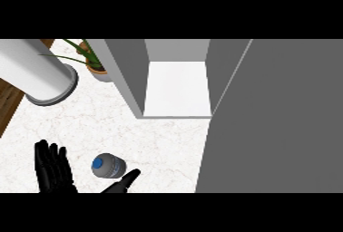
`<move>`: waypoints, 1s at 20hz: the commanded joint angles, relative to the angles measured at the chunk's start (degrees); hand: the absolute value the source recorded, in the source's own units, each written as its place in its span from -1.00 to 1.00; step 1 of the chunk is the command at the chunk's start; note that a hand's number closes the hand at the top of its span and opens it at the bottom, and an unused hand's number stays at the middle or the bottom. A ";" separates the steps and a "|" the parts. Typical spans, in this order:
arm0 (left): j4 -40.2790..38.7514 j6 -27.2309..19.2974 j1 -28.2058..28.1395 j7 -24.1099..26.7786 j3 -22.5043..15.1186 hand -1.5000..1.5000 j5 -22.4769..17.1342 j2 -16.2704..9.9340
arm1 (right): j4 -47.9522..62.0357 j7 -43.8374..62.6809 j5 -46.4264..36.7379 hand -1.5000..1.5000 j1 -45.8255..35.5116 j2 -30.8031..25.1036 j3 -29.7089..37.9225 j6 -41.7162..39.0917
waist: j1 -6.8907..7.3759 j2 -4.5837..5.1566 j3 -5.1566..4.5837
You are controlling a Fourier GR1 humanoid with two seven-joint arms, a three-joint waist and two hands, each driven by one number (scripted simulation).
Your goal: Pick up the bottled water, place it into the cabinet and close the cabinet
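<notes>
The bottled water (pixel 107 166) stands upright on the white marble counter (pixel 87 122), seen from above as a grey round body with a blue cap. My left hand (pixel 52 168) comes in from the lower edge at the left, open with its fingers straight. Its thumb (pixel 126 180) is spread out to the right, just below and right of the bottle. The bottle sits between fingers and thumb, and nothing is curled round it. The cabinet (pixel 178 86) is open at the top centre and shows a white shelf with nothing on it. Its grey door (pixel 275 118) stands open at the right. My right hand does not show.
A large white cylinder (pixel 40 72) leans in at the upper left. A potted plant (pixel 95 63) stands beside the cabinet's left wall. The counter's left edge meets brown wood (pixel 9 100). The open door covers the whole right side.
</notes>
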State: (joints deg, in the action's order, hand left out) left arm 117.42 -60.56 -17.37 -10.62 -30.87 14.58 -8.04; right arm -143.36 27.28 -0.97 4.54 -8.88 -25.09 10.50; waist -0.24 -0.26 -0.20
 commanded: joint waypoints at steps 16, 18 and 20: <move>-32.96 15.59 1.40 42.94 14.67 -1.00 -34.99 8.00 | -9.36 9.58 -4.20 -1.00 -4.87 -3.07 -1.03 3.73 | -0.07 0.13 0.05; -36.71 18.07 0.72 49.45 15.61 -1.00 -39.40 8.01 | -6.75 3.93 -4.27 -1.00 -1.22 -2.75 -2.70 3.50 | -0.02 0.12 0.12; -37.43 21.06 -1.24 51.09 16.82 -1.00 -40.30 8.02 | -10.43 7.22 -1.54 -1.00 -1.42 -4.88 0.54 2.63 | -0.02 0.12 0.13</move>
State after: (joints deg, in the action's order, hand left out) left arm 85.11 -42.06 -19.24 34.76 -15.55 -21.36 -0.28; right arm -143.30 29.65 -1.78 0.94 -11.35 -26.77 13.84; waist -0.20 -0.21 -0.13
